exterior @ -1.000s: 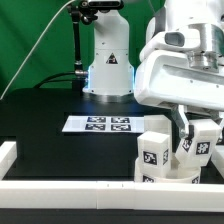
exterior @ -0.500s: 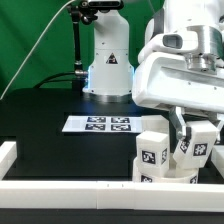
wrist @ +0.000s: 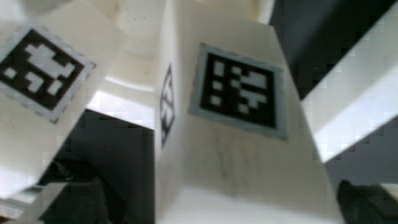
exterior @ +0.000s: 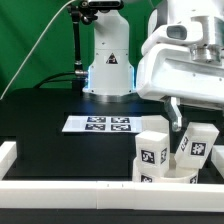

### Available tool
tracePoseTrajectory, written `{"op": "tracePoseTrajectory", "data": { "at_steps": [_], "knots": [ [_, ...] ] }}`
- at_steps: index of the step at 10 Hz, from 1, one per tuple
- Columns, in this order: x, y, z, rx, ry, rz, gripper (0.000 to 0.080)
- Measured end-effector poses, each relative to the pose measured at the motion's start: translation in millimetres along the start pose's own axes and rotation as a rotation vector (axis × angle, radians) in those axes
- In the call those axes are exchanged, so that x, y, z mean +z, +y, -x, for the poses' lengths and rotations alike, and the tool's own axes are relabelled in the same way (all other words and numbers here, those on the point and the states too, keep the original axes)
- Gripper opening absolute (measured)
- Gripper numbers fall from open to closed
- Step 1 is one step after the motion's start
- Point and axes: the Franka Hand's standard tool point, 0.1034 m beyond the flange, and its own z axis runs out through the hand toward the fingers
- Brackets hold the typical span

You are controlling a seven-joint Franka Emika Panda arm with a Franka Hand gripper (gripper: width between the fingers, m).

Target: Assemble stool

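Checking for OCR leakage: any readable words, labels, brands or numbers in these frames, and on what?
No readable words, brands or numbers in either view.
Marker board: black-and-white square tags only, no text.
Stool legs: one square tag on each visible face, patterns only; the wrist view shows the same on a leg.
Robot base: no legible marking at this size.

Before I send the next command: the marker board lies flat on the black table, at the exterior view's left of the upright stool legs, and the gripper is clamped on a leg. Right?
Not quite. In the exterior view the gripper is above the stool legs, clamped on none. The marker board does lie flat on the black table, at the exterior view's left of them.
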Motion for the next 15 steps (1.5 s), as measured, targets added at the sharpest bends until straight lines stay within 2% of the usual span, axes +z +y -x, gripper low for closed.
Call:
{"op": "tracePoseTrajectory", "data": {
  "at_steps": [1, 3, 8, 10, 12, 13, 15],
  "knots": [
    [-6.6, 0.9, -3.1, 0.013, -0.044, -0.018, 0.0648],
    [-17.6, 13.0, -11.3, 0.047, -0.119, -0.043, 0.0649],
    [-16.6, 14.6, -10.9, 0.050, -0.128, -0.043, 0.0649],
    [-17.5, 14.1, -8.3, 0.059, -0.173, -0.056, 0.0649],
    [-19.0, -2.1, -0.6, 0.079, -0.357, -0.104, 0.0649],
    [-19.4, -7.6, 1.6, 0.085, -0.437, -0.118, 0.0649],
    [-21.1, -7.6, 3.4, 0.083, -0.564, -0.133, 0.0649]
  ]
}}
